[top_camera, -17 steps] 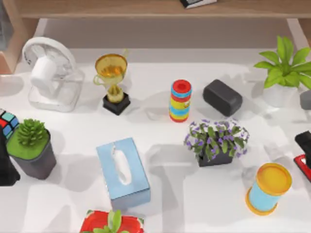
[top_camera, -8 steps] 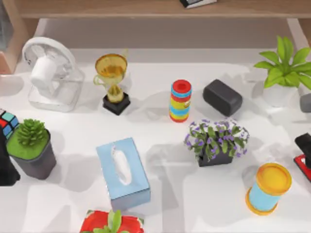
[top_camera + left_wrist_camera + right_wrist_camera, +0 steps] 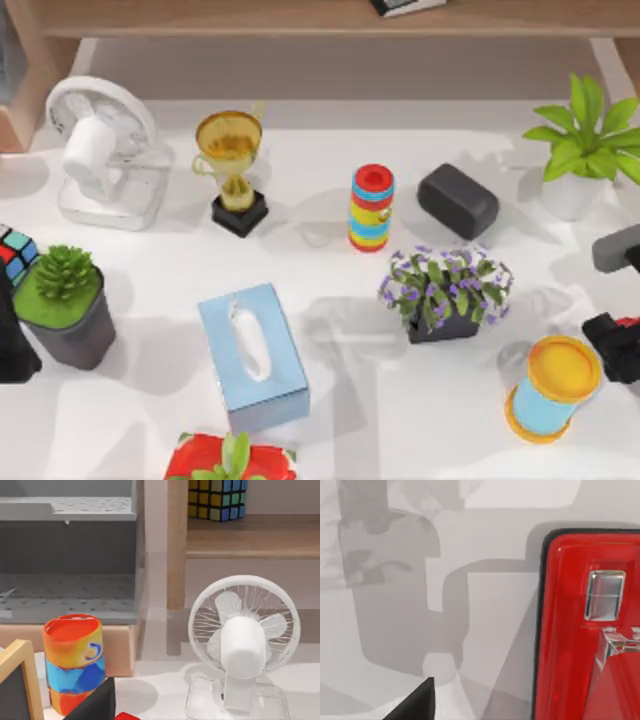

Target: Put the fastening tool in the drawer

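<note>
Top view had my right gripper (image 3: 615, 345) at the table's (image 3: 400, 420) right edge, a dark shape just beside the blue can with a yellow lid (image 3: 553, 386); I could not tell how its jaws stood. A sliver of the red fastening tool (image 3: 629, 323) peeked out right against it there. From my right wrist, that stapler (image 3: 590, 630) lay flat on the white surface (glossy red, black trim, a small metal plate on top). My left arm sat parked at the left side, beside the potted succulent (image 3: 62, 300), its wrist camera facing a white fan (image 3: 243, 640), an open grey drawer (image 3: 70, 555) and a colourful cup (image 3: 74, 661).
</note>
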Controlling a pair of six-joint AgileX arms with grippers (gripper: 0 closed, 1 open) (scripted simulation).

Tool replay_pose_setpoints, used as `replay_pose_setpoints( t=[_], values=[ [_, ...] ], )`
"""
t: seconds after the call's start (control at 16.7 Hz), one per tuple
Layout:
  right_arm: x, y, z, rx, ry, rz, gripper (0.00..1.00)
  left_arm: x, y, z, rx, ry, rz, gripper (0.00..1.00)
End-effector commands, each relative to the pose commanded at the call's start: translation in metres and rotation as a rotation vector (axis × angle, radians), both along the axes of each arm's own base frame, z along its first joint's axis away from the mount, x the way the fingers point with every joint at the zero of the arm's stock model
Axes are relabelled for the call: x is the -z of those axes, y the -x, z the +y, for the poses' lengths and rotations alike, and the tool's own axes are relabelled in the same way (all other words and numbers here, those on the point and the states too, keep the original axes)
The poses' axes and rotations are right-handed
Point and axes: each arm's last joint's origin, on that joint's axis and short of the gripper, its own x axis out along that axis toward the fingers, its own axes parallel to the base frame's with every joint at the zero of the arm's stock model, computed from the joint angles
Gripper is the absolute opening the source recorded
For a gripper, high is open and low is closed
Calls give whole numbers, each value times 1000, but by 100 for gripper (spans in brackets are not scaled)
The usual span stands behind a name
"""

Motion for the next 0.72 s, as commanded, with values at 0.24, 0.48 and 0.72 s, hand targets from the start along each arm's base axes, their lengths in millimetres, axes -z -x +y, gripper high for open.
replay_pose_setpoints(
  t=[0.24, 0.48, 0.72],
  values=[
    [0, 0, 0, 0, 0, 0, 100, 0, 0, 0, 0, 0, 0, 100],
    [0, 0, 0, 0, 0, 0, 70, 0, 0, 0, 0, 0, 0, 100],
    [0, 0, 0, 0, 0, 0, 40, 0, 0, 0, 0, 0, 0, 100]
  ],
)
